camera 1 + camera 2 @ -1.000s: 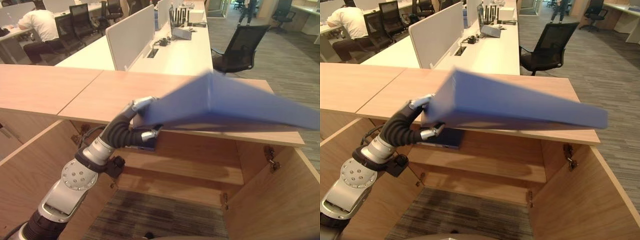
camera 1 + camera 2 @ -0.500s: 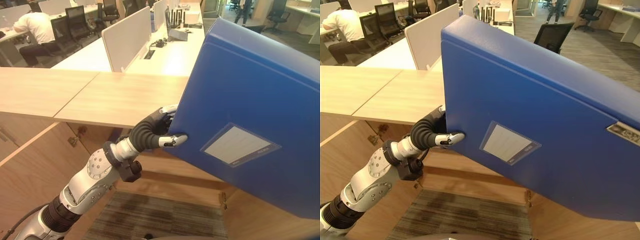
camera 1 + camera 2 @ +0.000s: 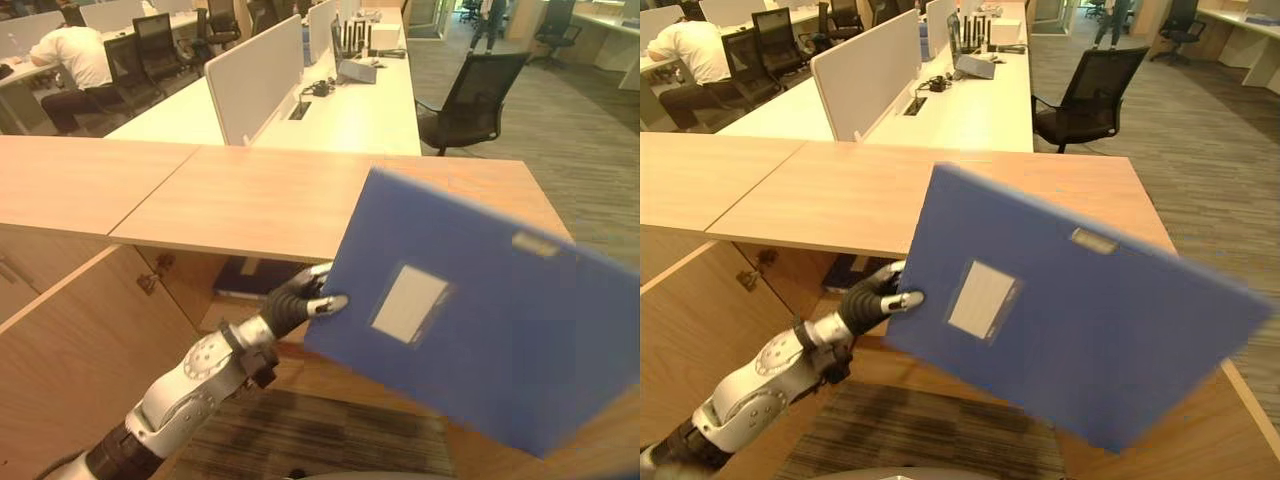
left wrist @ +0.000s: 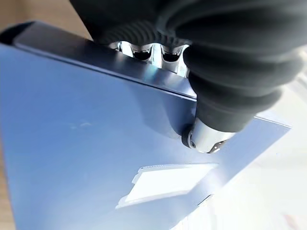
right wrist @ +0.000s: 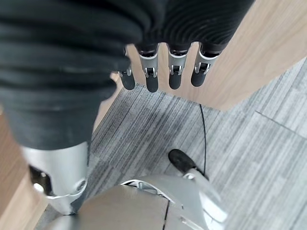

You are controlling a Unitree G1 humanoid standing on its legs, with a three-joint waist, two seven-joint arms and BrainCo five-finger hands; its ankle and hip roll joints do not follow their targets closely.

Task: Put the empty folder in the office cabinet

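The left hand [image 3: 305, 296] pinches the corner of the blue folder [image 3: 470, 320], holding it tilted in front of the open office cabinet [image 3: 60, 330]. The right hand [image 5: 163, 72] hangs with straight fingers, holding nothing.

Blue folder [image 3: 470, 340] far edge motion-blurred, label [image 3: 408, 304] print unreadable, cabinet [image 3: 70, 340] interior largely hidden behind it, left hand [image 3: 305, 296] fingers concealed behind folder, seated person [image 3: 70, 62] with head bent down
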